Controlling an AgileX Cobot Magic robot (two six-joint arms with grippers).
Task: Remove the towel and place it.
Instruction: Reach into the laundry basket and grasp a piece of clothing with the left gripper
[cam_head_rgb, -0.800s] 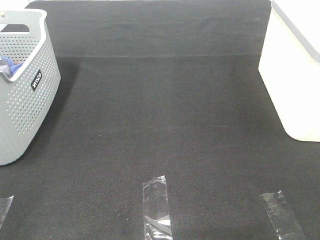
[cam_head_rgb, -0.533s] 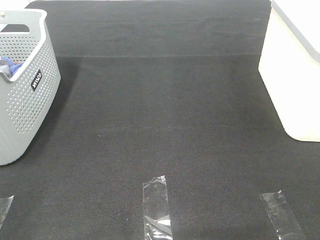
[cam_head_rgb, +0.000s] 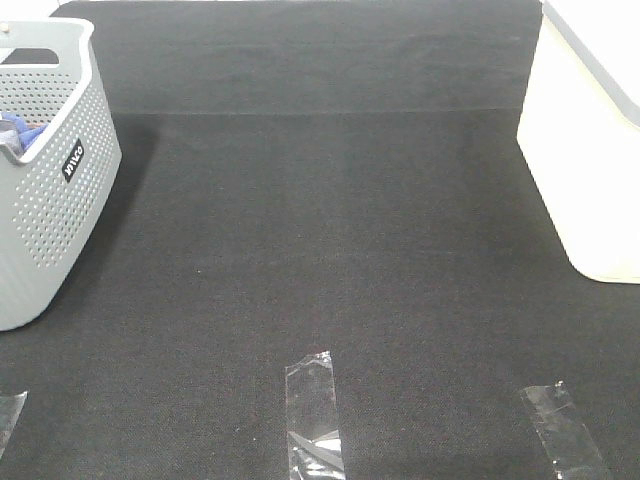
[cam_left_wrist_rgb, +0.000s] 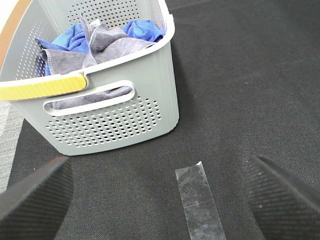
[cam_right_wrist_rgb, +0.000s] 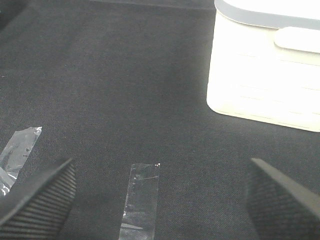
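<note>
Left wrist view: the towel (cam_left_wrist_rgb: 107, 42) lies crumpled inside the grey basket (cam_left_wrist_rgb: 115, 125), tangled with a blue cloth (cam_left_wrist_rgb: 142, 27).
The left gripper (cam_left_wrist_rgb: 156, 162) hangs near the basket above the black mat (cam_left_wrist_rgb: 240, 75), jaws spread wide, holding nothing. The right gripper (cam_right_wrist_rgb: 162, 162), jaws likewise spread and empty, hangs over a tape strip (cam_right_wrist_rgb: 140, 200) near the white bin (cam_right_wrist_rgb: 260, 75).

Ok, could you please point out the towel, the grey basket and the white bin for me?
towel (cam_left_wrist_rgb: 111, 44), left wrist view, grey fold atop the pile.
grey basket (cam_left_wrist_rgb: 115, 125), left wrist view, perforated side wall.
white bin (cam_right_wrist_rgb: 260, 75), right wrist view, side wall.
</note>
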